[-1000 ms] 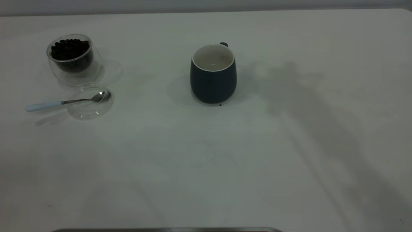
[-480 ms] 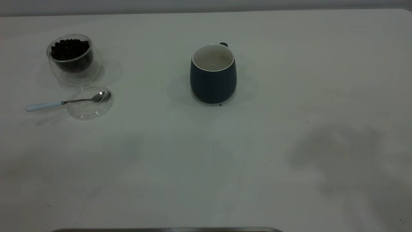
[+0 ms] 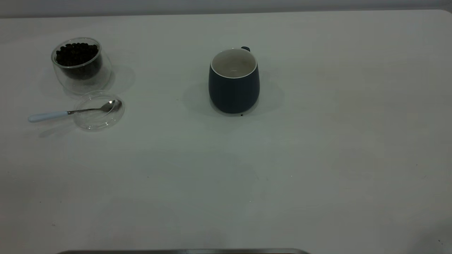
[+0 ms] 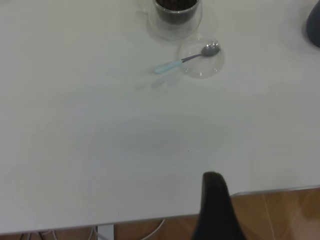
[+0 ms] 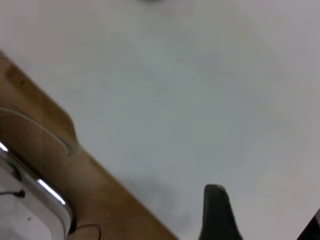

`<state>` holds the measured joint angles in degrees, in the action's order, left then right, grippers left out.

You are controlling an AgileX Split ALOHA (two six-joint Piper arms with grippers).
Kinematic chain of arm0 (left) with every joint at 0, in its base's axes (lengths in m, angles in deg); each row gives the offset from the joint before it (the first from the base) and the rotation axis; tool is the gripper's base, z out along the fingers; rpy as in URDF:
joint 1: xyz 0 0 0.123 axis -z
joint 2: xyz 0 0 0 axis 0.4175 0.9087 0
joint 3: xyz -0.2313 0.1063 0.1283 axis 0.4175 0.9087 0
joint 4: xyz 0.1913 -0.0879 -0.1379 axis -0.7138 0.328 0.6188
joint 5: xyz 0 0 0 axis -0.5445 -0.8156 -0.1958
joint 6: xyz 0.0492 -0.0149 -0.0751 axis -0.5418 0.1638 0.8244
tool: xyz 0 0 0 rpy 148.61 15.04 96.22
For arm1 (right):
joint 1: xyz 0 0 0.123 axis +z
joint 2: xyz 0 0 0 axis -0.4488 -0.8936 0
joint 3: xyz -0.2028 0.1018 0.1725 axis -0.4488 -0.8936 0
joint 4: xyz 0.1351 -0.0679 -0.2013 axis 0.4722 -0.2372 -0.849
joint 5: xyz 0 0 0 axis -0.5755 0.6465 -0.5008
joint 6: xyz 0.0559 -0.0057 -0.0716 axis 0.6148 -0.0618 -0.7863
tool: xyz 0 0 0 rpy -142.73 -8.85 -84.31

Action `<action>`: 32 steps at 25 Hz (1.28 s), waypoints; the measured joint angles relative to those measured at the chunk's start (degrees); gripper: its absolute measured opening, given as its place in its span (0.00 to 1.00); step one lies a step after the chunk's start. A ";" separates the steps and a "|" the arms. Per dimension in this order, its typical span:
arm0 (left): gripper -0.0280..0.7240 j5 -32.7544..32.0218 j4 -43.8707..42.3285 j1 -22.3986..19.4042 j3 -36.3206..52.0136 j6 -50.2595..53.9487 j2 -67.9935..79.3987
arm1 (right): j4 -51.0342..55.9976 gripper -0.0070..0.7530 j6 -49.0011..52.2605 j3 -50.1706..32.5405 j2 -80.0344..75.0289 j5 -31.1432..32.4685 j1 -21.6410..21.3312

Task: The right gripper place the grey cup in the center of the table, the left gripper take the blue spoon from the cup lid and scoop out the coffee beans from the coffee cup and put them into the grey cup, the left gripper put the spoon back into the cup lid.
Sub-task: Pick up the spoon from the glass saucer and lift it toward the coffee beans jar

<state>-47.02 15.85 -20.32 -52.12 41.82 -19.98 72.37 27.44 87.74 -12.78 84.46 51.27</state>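
Note:
The grey cup (image 3: pixel 233 84) stands upright near the middle of the table (image 3: pixel 317 158), its handle turned to the far side; its edge also shows in the left wrist view (image 4: pixel 315 22). The coffee cup (image 3: pixel 82 65) with coffee beans (image 3: pixel 77 53) stands at the far left. In front of it the blue spoon (image 3: pixel 67 112) lies with its bowl in the cup lid (image 3: pixel 99 111) and its handle sticking out left. Neither gripper shows in the exterior view. My left gripper (image 4: pixel 265 215) hangs open and empty over the table's near edge. My right gripper (image 5: pixel 265 215) is open and empty, far from the cup.
A small dark speck (image 3: pixel 241 114) lies at the grey cup's base. A dark strip (image 3: pixel 183 251) runs along the table's front edge. The wooden floor (image 5: pixel 45 165) shows beyond the table edge in the right wrist view.
The right arm's shadow has slid off the table toward the near right corner. The cups, lid and spoon have not moved.

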 joint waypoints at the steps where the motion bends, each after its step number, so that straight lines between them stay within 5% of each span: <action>1: 0.81 0.00 0.00 0.00 0.00 0.00 0.00 | -0.04 0.61 0.06 -2.12 1.80 0.00 -0.05; 18: 0.81 0.00 0.00 0.00 0.00 0.00 0.00 | -0.10 0.61 10.22 -14.51 34.89 0.00 -23.25; 32: 0.81 0.00 0.00 0.00 0.00 0.00 0.00 | 1.43 0.61 13.67 -26.36 43.16 -6.60 -29.87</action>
<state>-47.02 15.85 -20.32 -52.12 41.82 -19.98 73.79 41.10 61.38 30.38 77.86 21.40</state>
